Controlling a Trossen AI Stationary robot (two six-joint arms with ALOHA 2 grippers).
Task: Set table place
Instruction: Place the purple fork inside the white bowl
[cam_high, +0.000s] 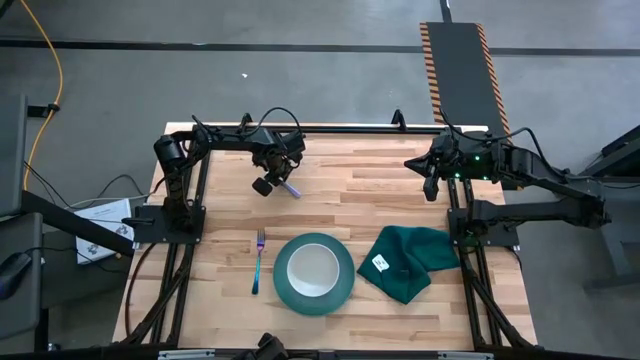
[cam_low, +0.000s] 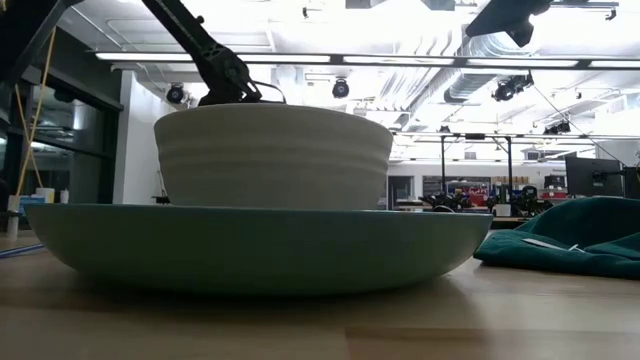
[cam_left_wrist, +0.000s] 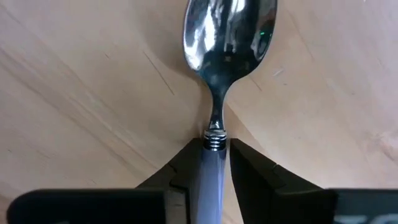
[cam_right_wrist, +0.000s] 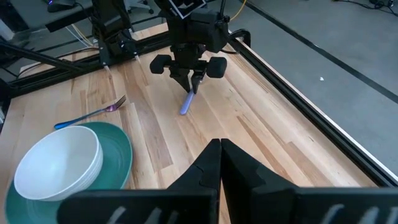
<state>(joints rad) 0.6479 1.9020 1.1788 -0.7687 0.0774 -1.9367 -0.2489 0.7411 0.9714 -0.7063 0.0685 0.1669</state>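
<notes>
A spoon (cam_left_wrist: 229, 31) with a blue-purple handle (cam_right_wrist: 186, 104) lies flat on the table (cam_high: 400, 190), toward its far left. My left gripper (cam_left_wrist: 214, 146) points straight down over it. Its fingers stand on either side of the handle, just behind the neck. In the high view the left gripper (cam_high: 280, 176) covers most of the spoon. The fork (cam_high: 258, 262) lies left of the teal plate (cam_high: 345, 292), which carries the white bowl (cam_high: 313, 268). My right gripper (cam_right_wrist: 219, 146) hangs shut and empty above the far right part (cam_high: 430, 188). My left gripper's fingers flank the spoon's handle by its ringed neck (cam_left_wrist: 214, 142), coming from above and lying across it. A thin gap shows beside one finger (cam_left_wrist: 249, 168). Whether the other finger still touches the handle, I cannot tell. The spoon rests on the table.
A dark green cloth (cam_high: 410, 260) with a white tag lies crumpled right of the plate. In the low view the plate (cam_low: 260, 245) and bowl (cam_low: 272, 155) fill the foreground. Bare wood stretches between the spoon and the plate.
</notes>
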